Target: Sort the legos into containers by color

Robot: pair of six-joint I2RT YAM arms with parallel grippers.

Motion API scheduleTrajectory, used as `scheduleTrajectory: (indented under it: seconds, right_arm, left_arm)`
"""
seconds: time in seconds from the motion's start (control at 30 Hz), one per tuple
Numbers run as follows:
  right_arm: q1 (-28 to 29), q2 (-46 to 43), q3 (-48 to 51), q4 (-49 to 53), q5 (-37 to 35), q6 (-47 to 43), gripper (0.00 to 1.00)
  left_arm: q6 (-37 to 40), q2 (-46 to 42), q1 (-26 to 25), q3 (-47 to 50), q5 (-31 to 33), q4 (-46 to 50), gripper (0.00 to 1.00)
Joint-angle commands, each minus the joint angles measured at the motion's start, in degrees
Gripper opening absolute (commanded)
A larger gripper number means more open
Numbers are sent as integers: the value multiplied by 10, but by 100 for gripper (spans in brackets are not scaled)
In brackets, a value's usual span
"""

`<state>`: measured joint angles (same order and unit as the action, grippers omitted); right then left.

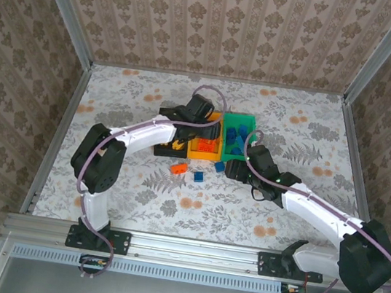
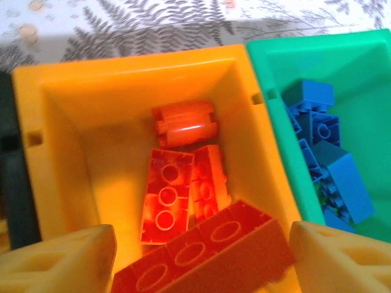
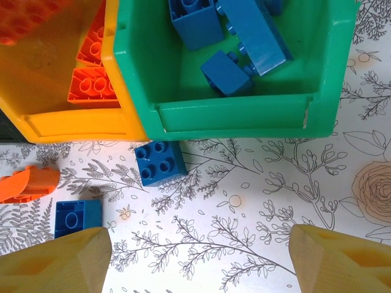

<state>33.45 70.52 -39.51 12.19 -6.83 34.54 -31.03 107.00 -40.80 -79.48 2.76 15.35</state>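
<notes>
My left gripper [image 2: 201,259] hangs open over the orange-yellow bin [image 2: 122,64]. A long red-orange lego [image 2: 208,256] lies tilted and blurred between its fingertips, above several red-orange legos [image 2: 166,198] on the bin floor. The green bin [image 2: 366,49] beside it holds several blue legos [image 2: 333,171]. My right gripper [image 3: 198,256] is open and empty above the table, just in front of the green bin [image 3: 232,116]. A blue lego [image 3: 159,163] lies by that bin's front wall, another blue lego [image 3: 77,217] sits near my left fingertip, and a red-orange lego [image 3: 27,183] lies at the far left.
The black bin [image 1: 167,142] ends the row on the left, partly under my left arm. Loose legos [image 1: 178,167] lie on the flowered tablecloth in front of the bins. Patterned walls close in the table at the back and both sides.
</notes>
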Motion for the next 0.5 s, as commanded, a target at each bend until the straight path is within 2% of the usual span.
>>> scheduleTrajectory:
  seconds: [0.0, 0.2, 0.3, 0.47]
  right_arm:
    - [-4, -12, 5, 3, 9, -7, 79]
    - [-3, 9, 2, -13, 27, -23, 79]
    - [2, 43, -8, -27, 44, -31, 78]
    - [22, 131, -47, -38, 34, -56, 77]
  left_arm:
    - [0, -12, 0, -23, -25, 16, 87]
    - [-17, -108, -7, 29, -33, -14, 99]
    - [-27, -175, -12, 80, -36, -33, 100]
    - [-47, -282, -31, 198, -17, -55, 100]
